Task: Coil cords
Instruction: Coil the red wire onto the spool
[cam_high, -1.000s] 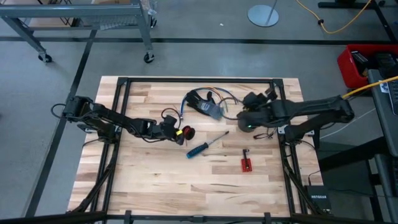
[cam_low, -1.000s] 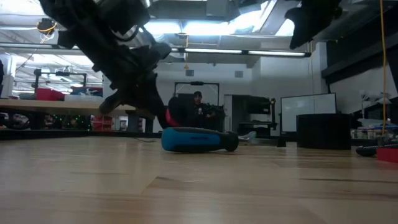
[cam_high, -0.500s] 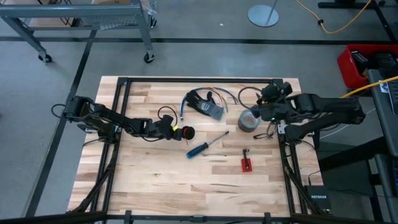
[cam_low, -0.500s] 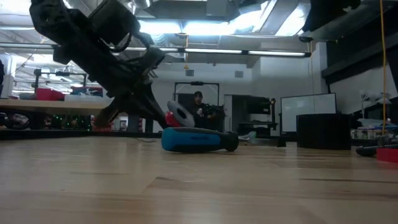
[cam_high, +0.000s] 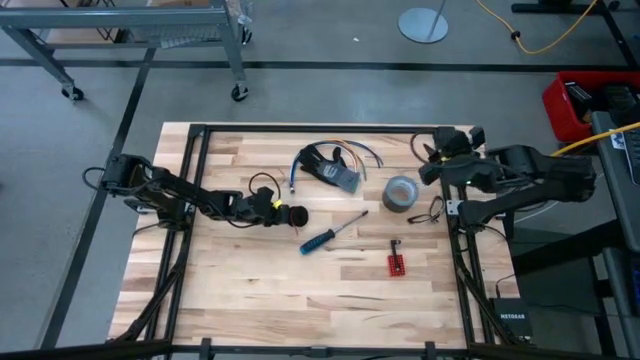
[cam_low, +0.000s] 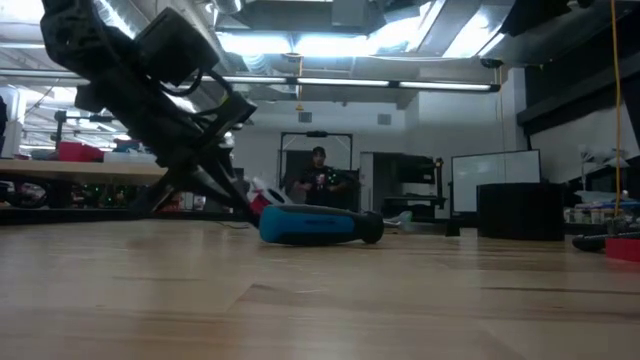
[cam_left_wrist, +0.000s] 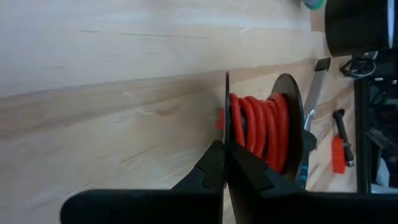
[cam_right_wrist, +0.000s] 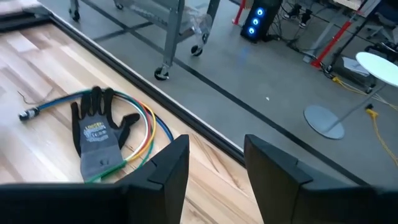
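Left fingers clenched at the red coil, right ones spread.
My left gripper (cam_left_wrist: 225, 163) pinched shut beside the cords (cam_left_wrist: 260, 131), glossy red wire wound on a thin black disc spool mid-table (cam_high: 230, 300), smooth pale wood; my right gripper (cam_right_wrist: 216, 163) hung released over the far right edge.

Red cords (cam_left_wrist: 260, 127), blue screwdriver (cam_high: 318, 240)

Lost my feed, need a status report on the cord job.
Left gripper shut, against the red cord spool mid-table. Right gripper open, empty, at the far right edge. Screwdriver beside the spool.
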